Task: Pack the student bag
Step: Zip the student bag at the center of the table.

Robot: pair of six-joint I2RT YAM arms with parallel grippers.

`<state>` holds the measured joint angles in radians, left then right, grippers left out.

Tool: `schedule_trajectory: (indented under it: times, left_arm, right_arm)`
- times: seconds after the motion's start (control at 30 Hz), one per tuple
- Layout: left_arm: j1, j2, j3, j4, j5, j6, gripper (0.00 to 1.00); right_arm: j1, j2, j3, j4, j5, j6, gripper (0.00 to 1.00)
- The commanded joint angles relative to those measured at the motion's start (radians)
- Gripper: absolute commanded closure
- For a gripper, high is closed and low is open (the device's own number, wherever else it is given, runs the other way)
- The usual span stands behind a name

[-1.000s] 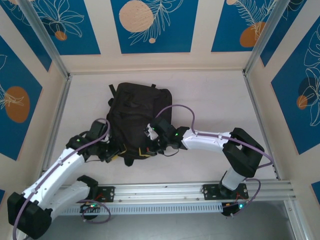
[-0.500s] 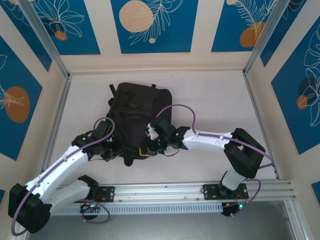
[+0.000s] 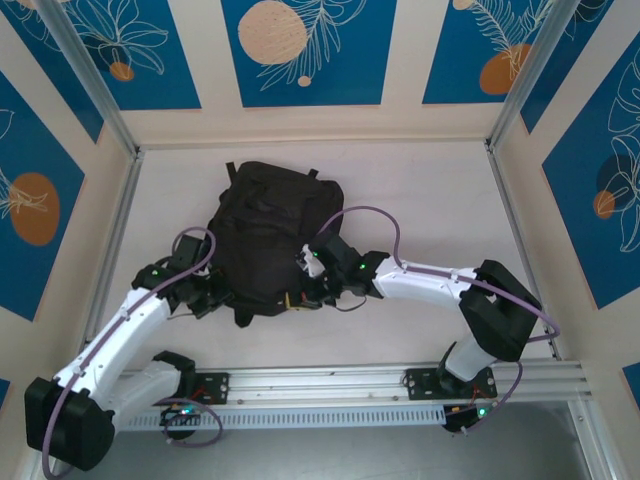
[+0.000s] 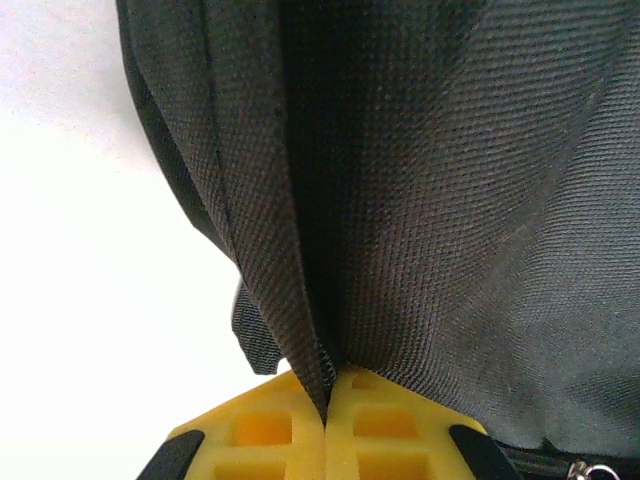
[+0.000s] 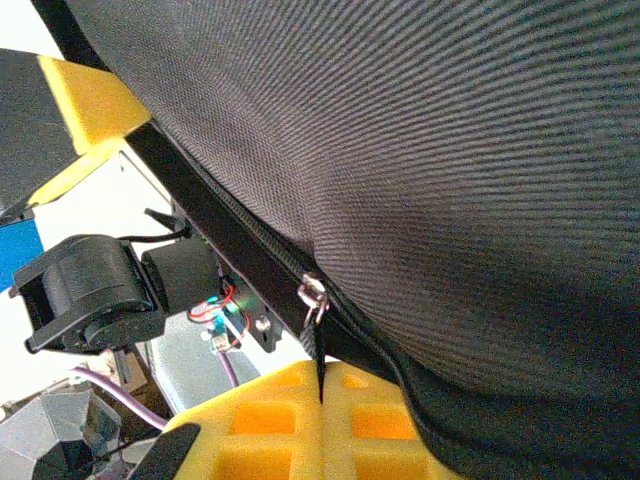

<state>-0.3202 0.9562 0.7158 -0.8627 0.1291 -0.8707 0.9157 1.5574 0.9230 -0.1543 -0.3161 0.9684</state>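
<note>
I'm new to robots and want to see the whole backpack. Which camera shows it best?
Top external: the whole student bag lies on the table. Left wrist shows a close fabric fold pinched in its jaws; right wrist, fabric and the zipper.

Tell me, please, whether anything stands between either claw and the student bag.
Nothing visible does. The left claw is shut on a fabric fold of the student bag, and the right claw is shut on the bag's thin black zipper tab.
</note>
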Motion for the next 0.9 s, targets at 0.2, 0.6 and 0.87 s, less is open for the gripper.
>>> schedule_trajectory:
  times: [0.2,0.6,0.87]
  left_arm:
    - [0.005,-0.054,0.003,-0.053,0.046,-0.074,0.59]
    - [-0.281,-0.033,-0.051,0.039,-0.059,-0.373,0.38]
    - [-0.324,0.027,0.018,0.080,-0.095,-0.408,0.38]
  right_arm:
    - [0.015,0.031,0.032,-0.004,-0.023,-0.004,1.00]
    - [0.026,0.058,0.039,0.039,-0.031,0.009,1.00]
    - [0.026,0.043,0.005,0.058,-0.026,0.018,1.00]
